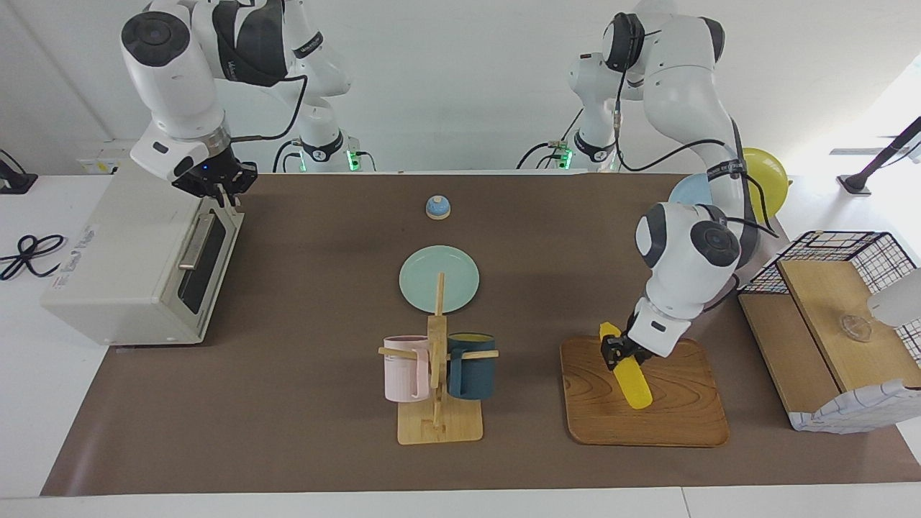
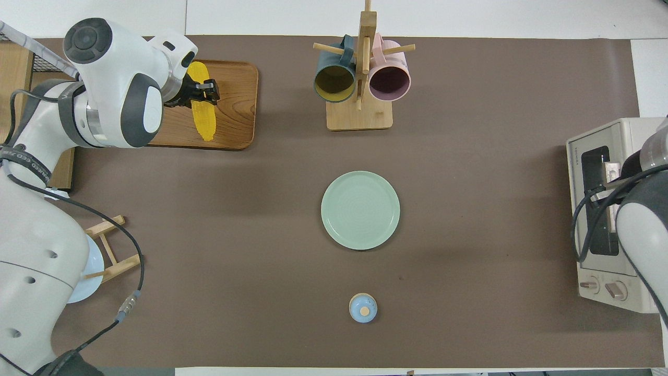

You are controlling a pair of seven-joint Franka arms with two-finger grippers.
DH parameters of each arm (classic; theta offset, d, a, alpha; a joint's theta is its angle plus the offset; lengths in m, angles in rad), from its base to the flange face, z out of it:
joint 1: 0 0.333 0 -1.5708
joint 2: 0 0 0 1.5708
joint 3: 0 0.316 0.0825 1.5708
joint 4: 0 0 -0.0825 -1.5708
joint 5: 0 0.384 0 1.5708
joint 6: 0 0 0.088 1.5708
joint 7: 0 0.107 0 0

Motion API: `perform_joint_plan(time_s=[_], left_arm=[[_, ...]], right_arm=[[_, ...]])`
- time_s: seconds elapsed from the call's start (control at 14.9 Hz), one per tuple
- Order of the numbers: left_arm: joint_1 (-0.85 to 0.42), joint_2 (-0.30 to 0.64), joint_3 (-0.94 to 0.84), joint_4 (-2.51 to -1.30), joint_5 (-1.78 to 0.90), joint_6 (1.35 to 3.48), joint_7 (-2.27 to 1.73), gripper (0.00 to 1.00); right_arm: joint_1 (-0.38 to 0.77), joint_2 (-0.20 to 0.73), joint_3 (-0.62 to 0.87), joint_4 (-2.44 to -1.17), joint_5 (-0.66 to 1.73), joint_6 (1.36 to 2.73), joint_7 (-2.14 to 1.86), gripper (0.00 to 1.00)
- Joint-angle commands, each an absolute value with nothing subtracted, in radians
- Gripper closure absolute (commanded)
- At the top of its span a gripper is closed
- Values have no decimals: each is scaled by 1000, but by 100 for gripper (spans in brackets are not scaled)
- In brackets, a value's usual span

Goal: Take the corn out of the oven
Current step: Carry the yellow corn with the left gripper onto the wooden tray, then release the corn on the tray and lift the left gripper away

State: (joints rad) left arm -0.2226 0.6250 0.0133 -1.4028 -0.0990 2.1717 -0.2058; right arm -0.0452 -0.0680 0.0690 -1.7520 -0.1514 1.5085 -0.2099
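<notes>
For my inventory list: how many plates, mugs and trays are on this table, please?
Plates: 3 (green plate, blue plate, yellow plate)
Mugs: 2 (pink mug, dark blue mug)
Trays: 1 (wooden tray)
Total: 6

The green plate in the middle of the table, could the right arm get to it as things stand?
Probably yes: the green plate lies bare on the open mat, and the right gripper, up by the oven's door, has nothing between it and the plate.

facing camera high across; overhead looks down; both share table [image 1: 302,302].
</notes>
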Motion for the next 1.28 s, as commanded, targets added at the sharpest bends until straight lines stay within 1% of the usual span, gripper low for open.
perform_joint_plan(time_s=[0.0, 0.13, 0.34, 0.4, 0.47, 0.54, 0.6, 0.67, 0.74, 0.81, 0.94, 1.07, 1.21], left_arm=[[-186, 701, -2, -1313, -104, 2187, -143, 100], [-184, 721, -2, -1313, -104, 2230, -140, 100], [-184, 765, -2, -1286, -103, 2235, -118, 100], [-184, 765, -2, -1287, -101, 2232, -114, 100], [-184, 765, -2, -1287, -100, 2232, -109, 100], [-183, 765, -2, -1287, -100, 2233, -100, 100], [-184, 764, -2, -1289, -103, 2237, -98, 49], [-184, 764, 2, -1287, -103, 2232, -98, 0], [-184, 759, 2, -1287, -103, 2229, -100, 0], [-184, 750, 3, -1289, -104, 2217, -100, 0], [-184, 707, 8, -1296, -103, 2210, -103, 0], [-184, 669, 11, -1298, -97, 2136, -106, 0], [-183, 608, 34, -1313, -95, 2064, -107, 0]], right_arm=[[-49, 2, 71, -1626, -82, 1425, -154, 76], [-55, 12, 69, -1591, -38, 1399, -103, 76], [-51, 72, 71, -1462, -41, 1350, -77, 76], [-49, 86, 72, -1442, -44, 1341, -69, 75], [-49, 87, 72, -1436, -44, 1339, -60, 67], [-49, 87, 74, -1436, -37, 1342, -45, 55], [-51, 87, 72, -1443, -35, 1342, -31, 47], [-49, 86, 72, -1448, -37, 1344, -28, 38], [-49, 81, 72, -1451, -38, 1350, -28, 17], [-48, 75, 75, -1451, -38, 1350, -35, 0], [-43, 63, 106, -1448, -41, 1358, -29, 0], [-43, 63, 107, -1443, -52, 1364, -22, 0], [-46, 52, 106, -1451, -45, 1358, -5, 0]])
